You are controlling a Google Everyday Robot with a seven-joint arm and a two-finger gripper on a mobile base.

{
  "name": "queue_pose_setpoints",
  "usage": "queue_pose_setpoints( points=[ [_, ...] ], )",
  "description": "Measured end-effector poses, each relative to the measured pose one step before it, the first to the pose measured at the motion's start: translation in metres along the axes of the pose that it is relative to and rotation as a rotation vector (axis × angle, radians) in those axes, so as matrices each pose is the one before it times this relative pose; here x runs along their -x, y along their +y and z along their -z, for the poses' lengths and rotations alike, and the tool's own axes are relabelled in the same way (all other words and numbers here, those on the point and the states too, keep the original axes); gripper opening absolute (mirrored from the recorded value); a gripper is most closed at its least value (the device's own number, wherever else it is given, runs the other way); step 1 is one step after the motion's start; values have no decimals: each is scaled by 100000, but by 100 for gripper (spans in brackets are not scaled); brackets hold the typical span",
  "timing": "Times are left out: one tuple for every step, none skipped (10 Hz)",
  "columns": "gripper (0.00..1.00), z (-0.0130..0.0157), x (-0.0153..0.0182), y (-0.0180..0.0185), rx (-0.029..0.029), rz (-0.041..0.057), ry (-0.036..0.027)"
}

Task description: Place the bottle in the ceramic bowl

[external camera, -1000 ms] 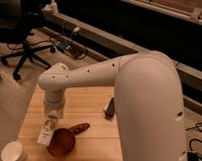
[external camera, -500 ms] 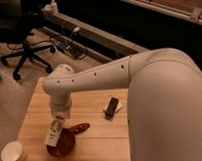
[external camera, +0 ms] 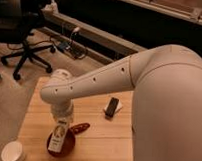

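Note:
The slim white bottle (external camera: pixel 58 137) with a pale printed label hangs upright below my gripper (external camera: pixel 61 118) at the lower left of the camera view. Its lower end sits over the inside of the glossy reddish-brown ceramic bowl (external camera: pixel 66 145), whose short dark-red handle (external camera: pixel 80 127) points right. The gripper sits at the bottle's top, at the end of my white arm (external camera: pixel 109 78). The bowl rests on the wooden table (external camera: pixel 100 137). The bottle and gripper hide most of the bowl.
A white round cup (external camera: pixel 13 152) stands at the table's front left corner. A black rectangular block (external camera: pixel 112 106) lies on a white slip right of the bowl. An office chair (external camera: pixel 23 47) and cables are on the floor behind the table.
My arm has swung further over the table and the bottle has moved right, from beside the bowl to over its inside.

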State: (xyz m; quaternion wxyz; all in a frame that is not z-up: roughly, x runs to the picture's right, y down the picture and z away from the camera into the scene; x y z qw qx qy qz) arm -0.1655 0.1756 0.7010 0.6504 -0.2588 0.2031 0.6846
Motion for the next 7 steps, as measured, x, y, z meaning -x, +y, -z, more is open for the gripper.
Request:
queue_pose_setpoints(
  points=[
    [68, 4, 12, -47, 13, -145, 28],
    [69, -42, 2, -58, -48, -154, 70],
    [69, -10, -27, 51, 1, 103, 18],
    [69, -22, -11, 26, 55, 7, 54],
    [69, -53, -17, 34, 38, 28, 99],
    [69, -3, -5, 0, 1, 2, 9],
    [69, 2, 12, -35, 0, -76, -8]
  ],
)
